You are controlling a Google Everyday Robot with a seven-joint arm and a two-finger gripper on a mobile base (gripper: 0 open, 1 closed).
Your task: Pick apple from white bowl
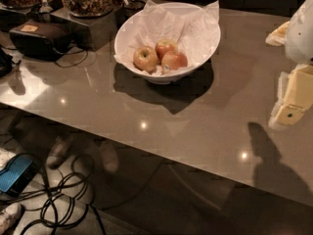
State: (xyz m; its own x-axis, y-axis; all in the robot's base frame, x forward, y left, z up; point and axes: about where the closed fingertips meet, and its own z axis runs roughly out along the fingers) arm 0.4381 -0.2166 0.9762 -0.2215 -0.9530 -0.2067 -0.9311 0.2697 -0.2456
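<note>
Red-pink apple sits front-right in the white bowl, beside two paler apples, on the bench. Your end effector hangs at the right frame edge, well apart from the bowl. Apple lies toward frame left of it and further back. Open or closed: can't tell; nothing visibly held. Expect a long lateral reach, then descent over the rim

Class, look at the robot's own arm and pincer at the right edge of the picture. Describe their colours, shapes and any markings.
At the right edge a rounded white arm shell shows near the top. Below it sits the pincer, a blocky cream-yellow piece with a white edge and one small dark round mark near its lower end. No cables or lettering show.
</note>
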